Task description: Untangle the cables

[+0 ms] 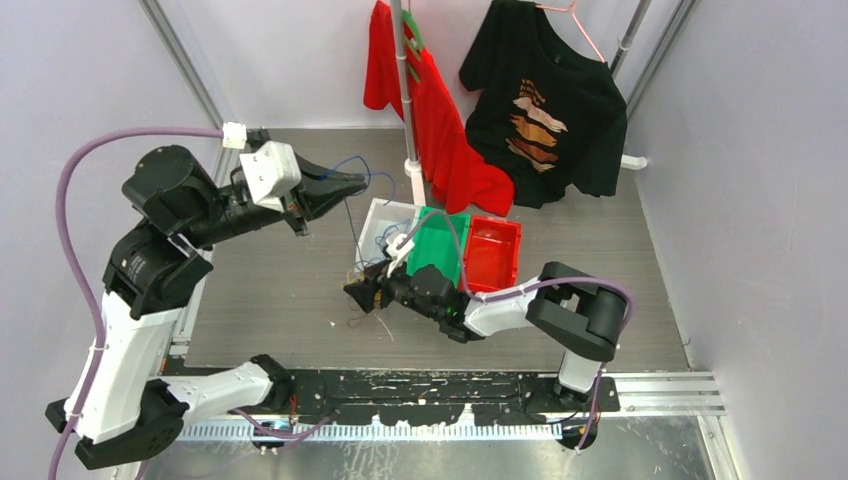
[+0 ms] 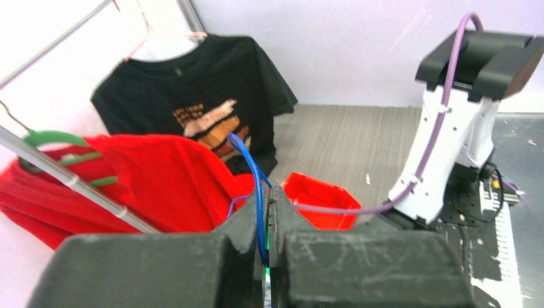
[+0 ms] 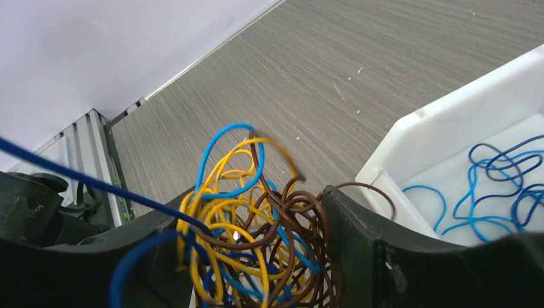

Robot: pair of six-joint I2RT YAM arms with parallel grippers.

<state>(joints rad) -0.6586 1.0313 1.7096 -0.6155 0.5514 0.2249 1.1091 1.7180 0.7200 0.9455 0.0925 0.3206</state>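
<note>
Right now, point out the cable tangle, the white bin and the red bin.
Tangle [image 3: 256, 237]: right wrist view, middle of the loops.
White bin [image 3: 410, 142]: right wrist view, near wall.
Red bin [image 1: 492, 256]: top view, bare floor.

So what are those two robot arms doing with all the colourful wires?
They are sorting out a knot of cables. The left gripper is shut on one blue cable, held up high, and that strand seems to run down into the tangle of yellow, blue and brown cables. The right gripper has its jaws open on either side of that tangle. A few loose blue cables already lie in the white bin beside it.
</note>
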